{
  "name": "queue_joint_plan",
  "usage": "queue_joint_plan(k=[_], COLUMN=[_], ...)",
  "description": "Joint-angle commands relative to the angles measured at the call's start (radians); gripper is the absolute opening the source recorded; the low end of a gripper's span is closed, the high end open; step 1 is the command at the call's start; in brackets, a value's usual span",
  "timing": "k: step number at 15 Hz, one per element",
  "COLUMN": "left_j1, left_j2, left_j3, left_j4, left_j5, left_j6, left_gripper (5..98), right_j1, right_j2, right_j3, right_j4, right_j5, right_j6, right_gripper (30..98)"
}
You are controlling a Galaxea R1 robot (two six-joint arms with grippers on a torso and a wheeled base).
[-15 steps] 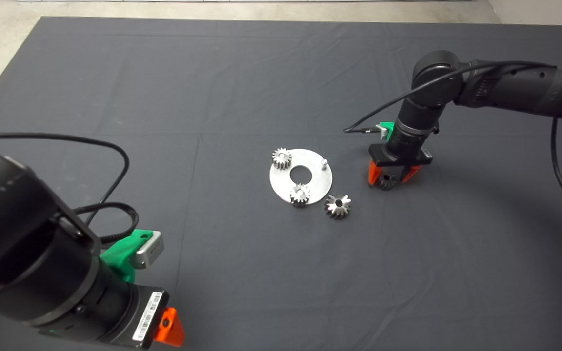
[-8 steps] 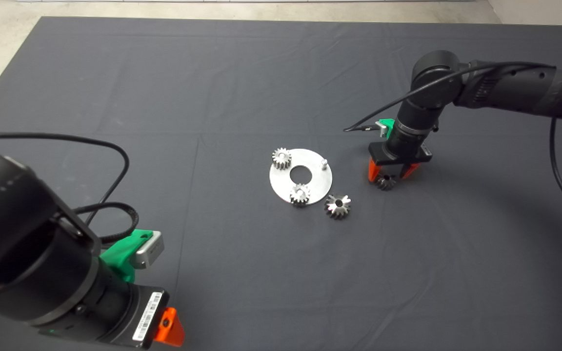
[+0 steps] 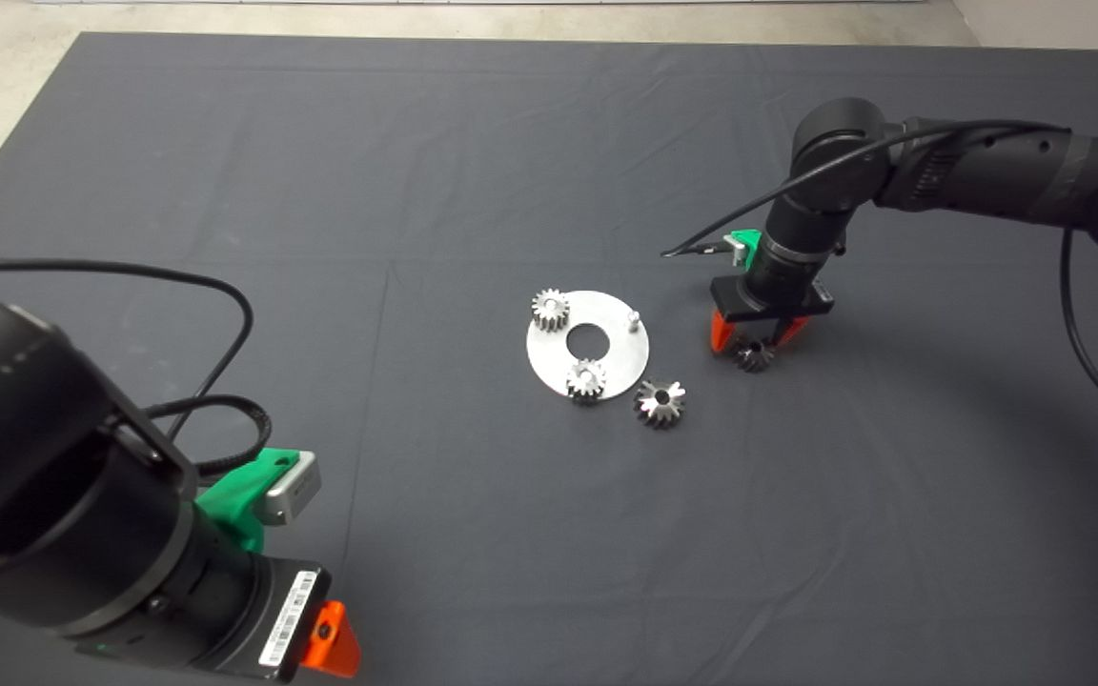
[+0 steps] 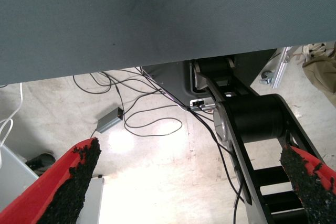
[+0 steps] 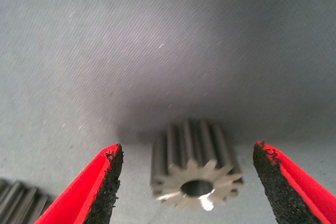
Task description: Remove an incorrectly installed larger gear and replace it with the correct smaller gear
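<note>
The left gripper (image 3: 330,638) sits parked at the head view's lower left edge, about 8 o'clock from the plate; its wrist view shows its fingers (image 4: 71,182) spread wide apart, holding nothing, over the mat (image 4: 157,19) edge and a floor with cables (image 4: 152,124).

Near the mat's (image 3: 416,143) middle lies a round silver plate (image 3: 606,362) with a centre hole. One pale gear (image 3: 550,310) stands on it at 10 o'clock, another pale gear (image 3: 586,379) at 6 o'clock, and a bare pin (image 3: 634,318) rises at 2 o'clock.

The larger gear (image 3: 660,402) lies on the mat just off the plate's rim at 4 o'clock, close beside it, hole facing up.

The smaller gear (image 3: 754,356) lies on the mat at 3 o'clock from the plate, apart from it and from the larger gear. The right gripper (image 3: 752,340) hangs directly over it, arm reaching in from the right. In the wrist view its fingers (image 5: 100,187) stand open on either side of the smaller gear (image 5: 194,166), neither pad touching it. The gear rests on its flat face, teeth glinting. The edge of another gear (image 5: 18,203) shows at that view's corner
</note>
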Motion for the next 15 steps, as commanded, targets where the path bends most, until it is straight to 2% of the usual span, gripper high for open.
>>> queue_joint_plan(k=[1, 7, 9, 15], left_j1=[-0.011, -0.011, -0.011, -0.011], left_j2=[-0.003, -0.001, -0.001, -0.001], left_j3=[0.002, 0.000, -0.002, -0.003], left_j4=[0.005, 0.005, 0.005, 0.005], left_j5=[0.005, 0.005, 0.005, 0.005], left_j6=[0.004, 0.004, 0.005, 0.005], left_gripper=[88.3, 88.3, 88.3, 88.3], right_j1=[0.029, 0.028, 0.028, 0.028], right_j2=[0.010, 0.010, 0.008, 0.010], right_j3=[-0.020, -0.021, -0.022, -0.022], right_j4=[-0.029, -0.028, -0.029, -0.026], right_j5=[-0.129, -0.129, -0.129, -0.129], right_j6=[0.000, 0.000, 0.000, 0.003], right_gripper=[66.0, 66.0, 60.9, 60.5])
